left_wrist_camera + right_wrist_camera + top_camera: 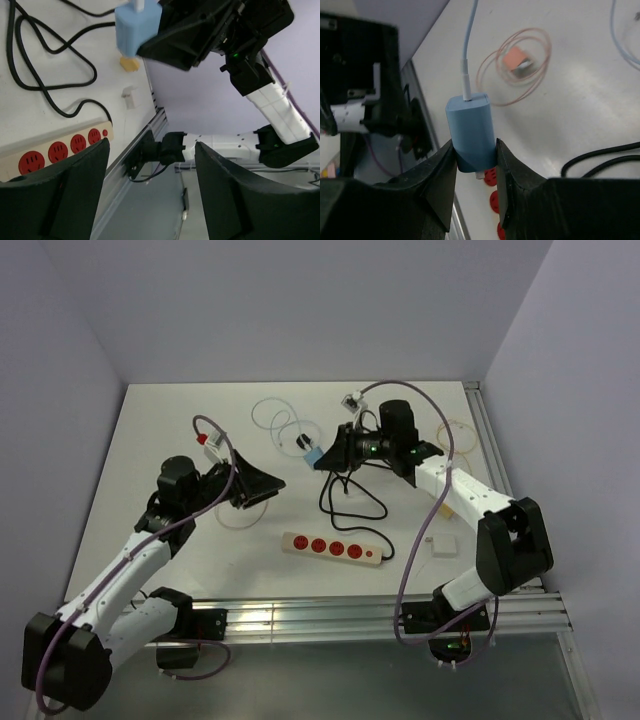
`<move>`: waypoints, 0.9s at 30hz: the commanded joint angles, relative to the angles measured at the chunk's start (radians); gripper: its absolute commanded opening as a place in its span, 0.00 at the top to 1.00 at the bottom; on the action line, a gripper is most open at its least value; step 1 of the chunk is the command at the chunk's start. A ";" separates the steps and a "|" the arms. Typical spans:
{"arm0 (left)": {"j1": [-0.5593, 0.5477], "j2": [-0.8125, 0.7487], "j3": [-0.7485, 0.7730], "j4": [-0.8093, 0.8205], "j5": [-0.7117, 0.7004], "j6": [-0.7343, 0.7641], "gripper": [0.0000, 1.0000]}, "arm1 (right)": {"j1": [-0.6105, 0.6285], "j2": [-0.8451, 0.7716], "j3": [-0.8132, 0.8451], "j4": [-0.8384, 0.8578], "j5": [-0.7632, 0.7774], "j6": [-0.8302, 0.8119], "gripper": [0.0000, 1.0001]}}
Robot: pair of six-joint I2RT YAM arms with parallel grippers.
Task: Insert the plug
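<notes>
My right gripper (pixel 322 454) is shut on a light blue plug (pixel 314 454) and holds it in the air above the table. In the right wrist view the plug (pixel 471 131) sits between the two fingers, its pale cable running up and away and a metal prong at its lower end. The beige power strip (pixel 333 548) with red sockets lies flat near the table's front, below and in front of the plug; it also shows in the left wrist view (pixel 55 150). My left gripper (pixel 262 487) is open and empty, left of the strip and above the table.
The strip's black cord (pixel 350 498) loops across the table's middle. A white cable coil (pixel 280 422) lies at the back. A small white adapter (pixel 440 544) lies at the right and an orange adapter with a pink cable (pixel 516 64) at the left. A metal rail (pixel 380 615) runs along the front edge.
</notes>
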 commanded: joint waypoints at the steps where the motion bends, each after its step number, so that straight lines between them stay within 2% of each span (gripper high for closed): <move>1: -0.070 0.041 0.107 0.024 0.026 0.068 0.23 | 0.057 -0.081 -0.055 0.078 -0.151 -0.058 1.00; 10: -0.115 0.165 0.161 0.011 -0.020 0.102 0.23 | 0.129 -0.093 -0.117 0.144 -0.298 -0.045 1.00; 16: -0.130 0.158 0.164 -0.053 -0.055 0.140 0.24 | 0.135 -0.128 -0.143 0.136 -0.317 -0.065 1.00; 21: -0.141 0.178 0.200 -0.110 -0.072 0.170 0.24 | 0.186 -0.128 -0.092 -0.046 -0.302 -0.206 1.00; 27: -0.151 0.184 0.207 -0.115 -0.048 0.165 0.25 | 0.229 -0.113 -0.049 -0.138 -0.213 -0.264 1.00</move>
